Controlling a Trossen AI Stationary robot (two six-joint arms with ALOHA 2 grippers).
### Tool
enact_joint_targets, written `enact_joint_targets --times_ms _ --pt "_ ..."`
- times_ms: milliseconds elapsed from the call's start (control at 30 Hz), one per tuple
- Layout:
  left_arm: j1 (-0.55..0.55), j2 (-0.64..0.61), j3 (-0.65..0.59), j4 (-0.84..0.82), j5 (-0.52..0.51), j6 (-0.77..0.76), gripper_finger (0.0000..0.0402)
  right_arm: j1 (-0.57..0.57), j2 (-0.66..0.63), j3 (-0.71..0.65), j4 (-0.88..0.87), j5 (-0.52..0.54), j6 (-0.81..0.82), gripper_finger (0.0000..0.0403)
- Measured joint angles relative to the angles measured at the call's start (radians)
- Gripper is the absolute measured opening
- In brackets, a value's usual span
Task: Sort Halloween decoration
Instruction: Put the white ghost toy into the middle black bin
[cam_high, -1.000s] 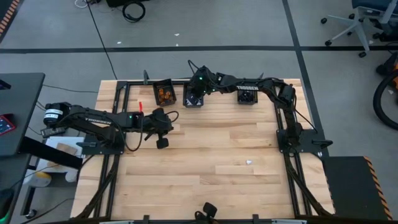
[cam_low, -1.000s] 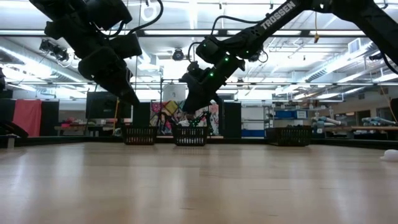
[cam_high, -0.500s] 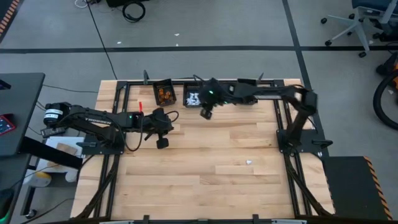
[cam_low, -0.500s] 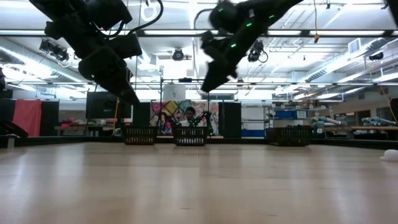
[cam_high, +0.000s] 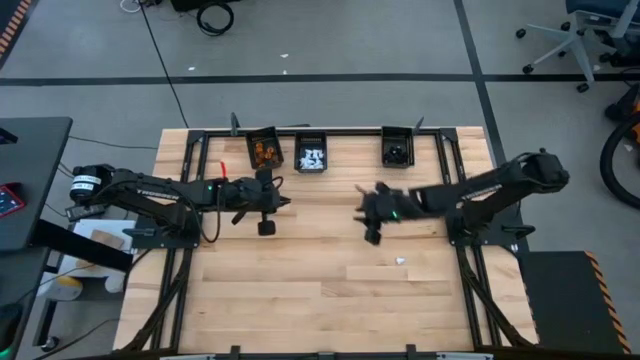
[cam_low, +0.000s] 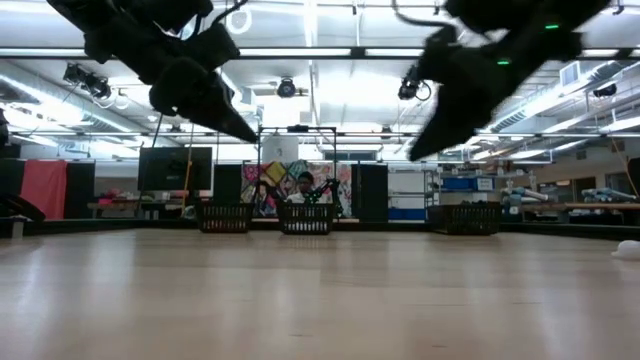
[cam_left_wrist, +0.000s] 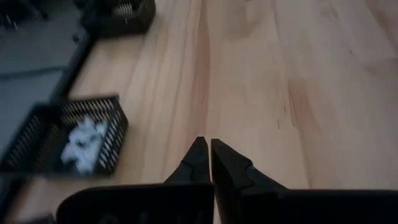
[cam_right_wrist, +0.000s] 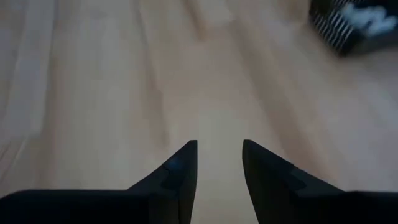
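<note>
Three small black bins stand along the table's far edge. One holds orange trinkets (cam_high: 263, 151), the middle one white trinkets (cam_high: 312, 157), and the right one dark pieces (cam_high: 397, 151). A single white trinket (cam_high: 401, 261) lies on the bare wood right of centre, also seen in the low view (cam_low: 628, 248). My right gripper (cam_high: 373, 236) hovers open above the table, a little to the far left of that trinket, with nothing between its fingers (cam_right_wrist: 219, 149). My left gripper (cam_high: 265, 227) hangs shut and empty (cam_left_wrist: 209, 147) over the left-centre of the table.
A black metal frame (cam_high: 205, 150) runs along the table's edges. The arm bases stand at the left (cam_high: 150, 235) and right (cam_high: 485, 232) edges. Bare wood (cam_high: 320, 300) covers the near half.
My right gripper has swept from above the middle bin at the far edge toward the near and right side, and now hangs over the table's centre-right. My left gripper has tipped its fingers up a little and rolled slightly, staying in place and shut.
</note>
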Motion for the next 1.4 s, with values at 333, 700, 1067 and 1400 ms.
enact_joint_targets --times_ms 333,700,1067,1400 --pt "0.000 0.000 0.000 0.118 0.000 0.169 0.0000 0.380 -0.037 -0.116 -0.040 0.187 0.274 0.0136" --pt "0.000 0.002 0.000 0.150 0.000 0.194 0.0000 0.455 -0.025 -0.032 -0.481 -0.041 0.541 0.0196" --pt "0.000 0.005 0.000 0.136 0.001 0.188 0.0000 0.507 0.051 -0.030 -0.519 -0.046 0.526 0.0236" --pt "0.000 0.005 0.000 0.136 0.001 0.182 0.0000 0.516 0.167 -0.025 -0.512 -0.037 0.523 0.0224"
